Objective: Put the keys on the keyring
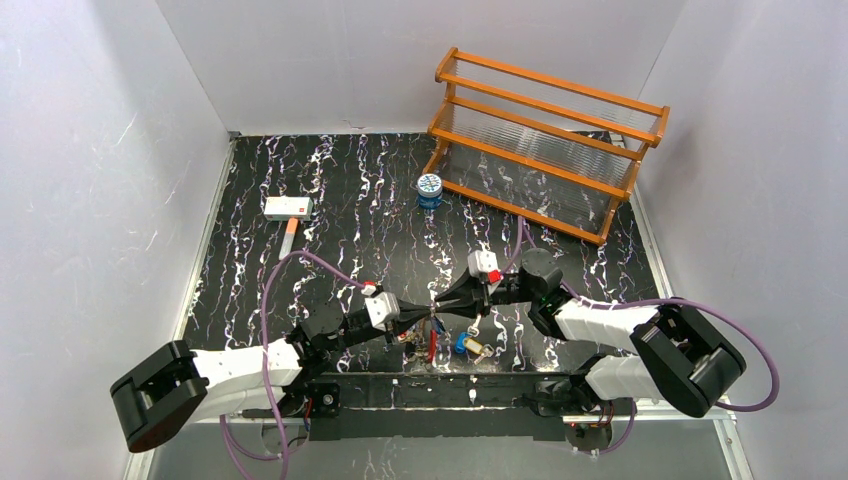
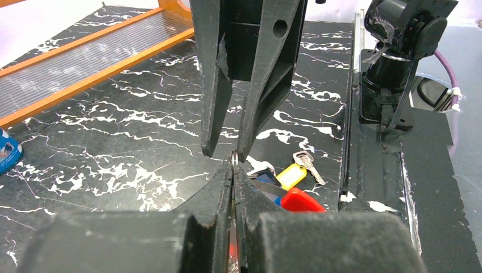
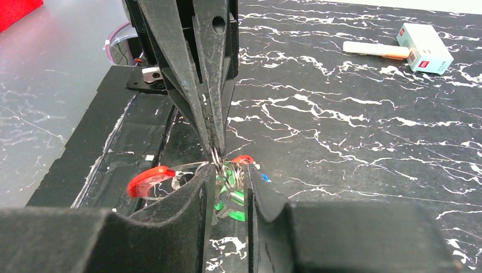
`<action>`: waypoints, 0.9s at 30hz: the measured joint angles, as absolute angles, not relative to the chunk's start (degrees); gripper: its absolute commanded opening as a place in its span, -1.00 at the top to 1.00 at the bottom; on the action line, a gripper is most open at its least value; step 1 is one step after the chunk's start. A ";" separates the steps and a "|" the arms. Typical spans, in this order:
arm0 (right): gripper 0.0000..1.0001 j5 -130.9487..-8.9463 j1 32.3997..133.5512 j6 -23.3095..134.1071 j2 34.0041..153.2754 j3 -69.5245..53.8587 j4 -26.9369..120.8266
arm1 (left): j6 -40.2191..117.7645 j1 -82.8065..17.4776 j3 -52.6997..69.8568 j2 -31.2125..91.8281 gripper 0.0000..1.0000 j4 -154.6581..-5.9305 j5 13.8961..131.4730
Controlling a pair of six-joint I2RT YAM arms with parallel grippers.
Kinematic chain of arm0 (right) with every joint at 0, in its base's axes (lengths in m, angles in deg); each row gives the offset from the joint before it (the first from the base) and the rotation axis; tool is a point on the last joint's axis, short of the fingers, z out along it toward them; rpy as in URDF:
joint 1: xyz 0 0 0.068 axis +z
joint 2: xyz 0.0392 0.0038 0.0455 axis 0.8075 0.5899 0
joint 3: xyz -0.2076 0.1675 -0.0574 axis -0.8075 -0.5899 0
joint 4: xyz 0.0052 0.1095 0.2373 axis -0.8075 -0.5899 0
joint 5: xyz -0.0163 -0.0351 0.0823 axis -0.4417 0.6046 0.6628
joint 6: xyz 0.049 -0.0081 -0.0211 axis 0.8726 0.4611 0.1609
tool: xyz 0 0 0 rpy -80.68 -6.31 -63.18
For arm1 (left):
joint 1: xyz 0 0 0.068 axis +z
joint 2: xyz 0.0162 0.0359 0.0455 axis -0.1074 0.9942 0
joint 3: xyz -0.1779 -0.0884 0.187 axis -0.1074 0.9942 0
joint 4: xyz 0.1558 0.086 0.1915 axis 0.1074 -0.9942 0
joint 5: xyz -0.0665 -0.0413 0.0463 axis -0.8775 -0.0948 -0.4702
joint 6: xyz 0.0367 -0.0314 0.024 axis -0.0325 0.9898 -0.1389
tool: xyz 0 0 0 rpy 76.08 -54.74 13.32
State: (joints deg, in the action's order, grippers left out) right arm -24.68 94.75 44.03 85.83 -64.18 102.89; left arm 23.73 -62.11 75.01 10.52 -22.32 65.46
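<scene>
The keyring [image 3: 219, 165] is sitting near the table's [image 1: 350, 200] front edge, pinched in our left gripper's [image 3: 214, 145] pressed-together fingers. Our right gripper's [image 2: 225, 154] fingers are standing slightly spread around the top of the keyring, closing on it.

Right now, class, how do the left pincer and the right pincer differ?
The left pincer is shut, nipping the keyring; the right pincer stands slightly open. In the top view the left pincer comes from the left, the right pincer from the right. Both are black and meet tip to tip near the keys.
</scene>
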 measured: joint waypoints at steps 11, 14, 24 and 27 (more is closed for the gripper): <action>0.97 -22.98 95.21 44.11 86.56 -62.93 102.67 | 23.27 -61.78 74.55 10.47 0.91 -24.01 65.55; 0.97 -23.02 95.23 44.44 86.58 -62.93 103.05 | 23.14 -61.80 74.64 9.10 0.48 -24.88 65.74; 0.97 -24.33 95.30 47.24 85.83 -63.65 105.19 | 22.94 -61.91 76.63 -0.22 0.19 -27.05 69.70; 0.97 -24.38 95.30 47.83 85.44 -63.65 105.97 | 23.03 -61.91 76.65 -0.26 0.24 -27.96 70.01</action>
